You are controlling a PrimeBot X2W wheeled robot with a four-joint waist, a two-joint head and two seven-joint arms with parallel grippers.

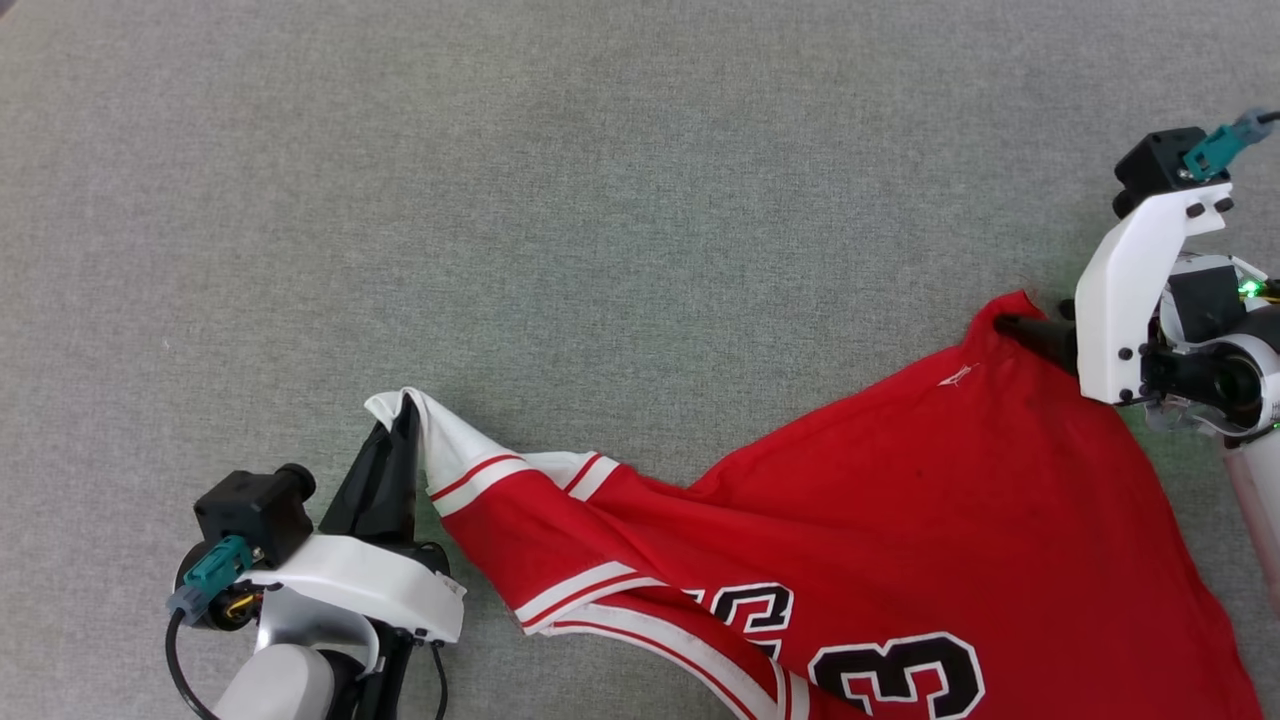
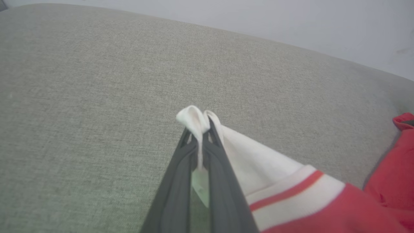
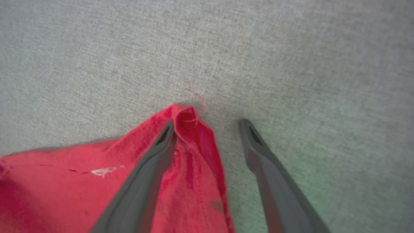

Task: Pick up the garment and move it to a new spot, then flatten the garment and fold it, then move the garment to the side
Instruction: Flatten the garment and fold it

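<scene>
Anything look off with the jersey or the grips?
Yes. The right gripper is open: the red corner of the garment lies beside one finger, unclamped, a loose thread at its tip. The left gripper is shut on the white sleeve, so only one end is held.

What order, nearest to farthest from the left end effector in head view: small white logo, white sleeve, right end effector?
1. White cloth sleeve: pinched in the left end effector.
2. Small white logo: on the red jersey, rightward.
3. Right end effector: far right edge.
</scene>
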